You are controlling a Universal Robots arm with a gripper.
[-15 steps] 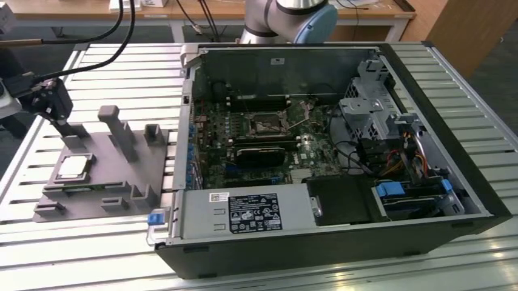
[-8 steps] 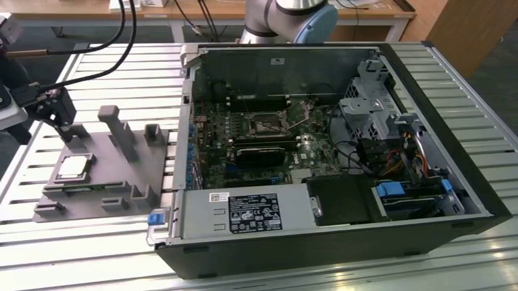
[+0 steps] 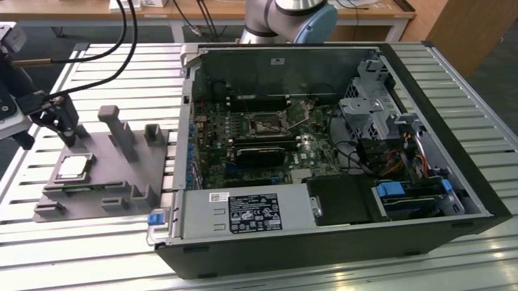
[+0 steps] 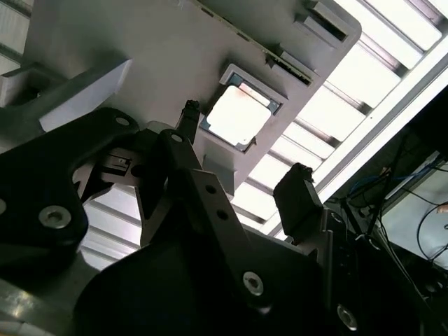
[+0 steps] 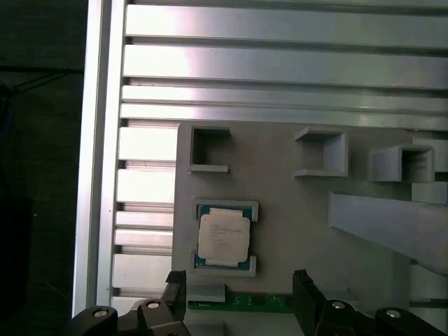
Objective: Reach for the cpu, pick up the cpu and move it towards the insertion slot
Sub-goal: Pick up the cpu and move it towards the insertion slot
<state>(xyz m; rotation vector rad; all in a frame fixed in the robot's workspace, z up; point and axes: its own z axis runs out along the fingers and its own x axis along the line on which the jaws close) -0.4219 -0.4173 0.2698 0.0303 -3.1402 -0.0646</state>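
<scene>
so the gripper (image 5: 237, 287) hangs over the grey fixture (image 3: 113, 182) at the exterior view's left, jaws apart and empty — the cpu (image 3: 73, 167) sits in its pocket there, untouched, well apart from the insertion slot (image 3: 265, 125) off right inside the open pc case (image 3: 340, 245).

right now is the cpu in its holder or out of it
In. The cpu lies flat in its pocket on the grey fixture; the gripper hangs open near it, holding nothing.

Open computer case (image 3: 324, 248) and grey fixture (image 3: 105, 176) on a slatted metal counter (image 3: 81, 254).
The fixture lies at the exterior view's left, just beside the case.
</scene>
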